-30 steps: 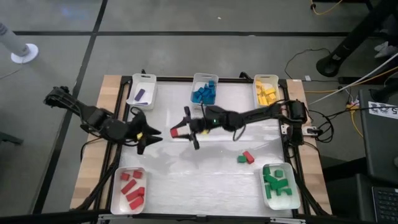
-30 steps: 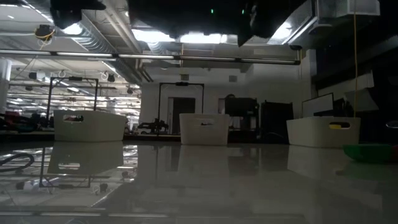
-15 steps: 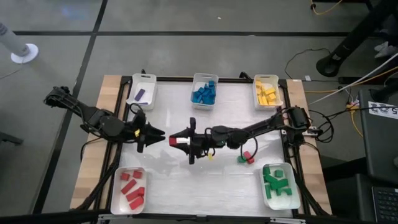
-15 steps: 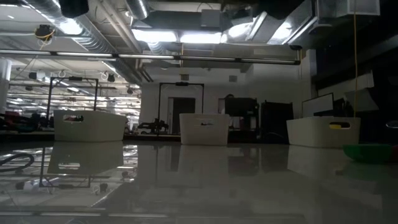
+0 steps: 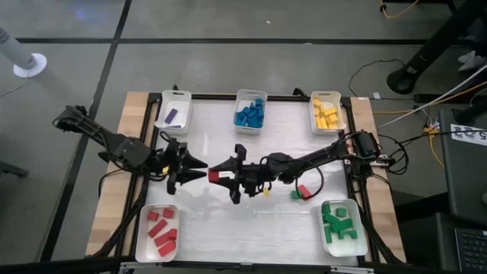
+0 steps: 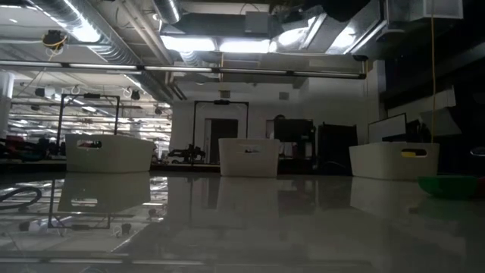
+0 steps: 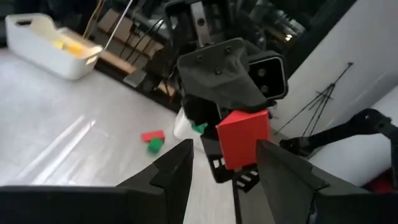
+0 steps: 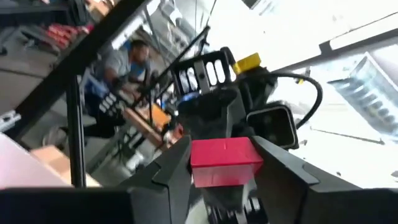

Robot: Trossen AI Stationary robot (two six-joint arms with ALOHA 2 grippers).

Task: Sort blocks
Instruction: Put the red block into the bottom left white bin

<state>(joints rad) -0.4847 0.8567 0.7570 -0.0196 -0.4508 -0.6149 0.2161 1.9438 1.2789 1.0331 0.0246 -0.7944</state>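
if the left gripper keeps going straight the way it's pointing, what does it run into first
Most likely the red block held in the right gripper. The left gripper is open and points across the table straight at it; in its wrist view the block sits between its fingers. Height match is hard to judge.

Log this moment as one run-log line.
right gripper: shut on red block | left gripper: open, facing it | position: mid-table handoff | loose red and green blocks remain
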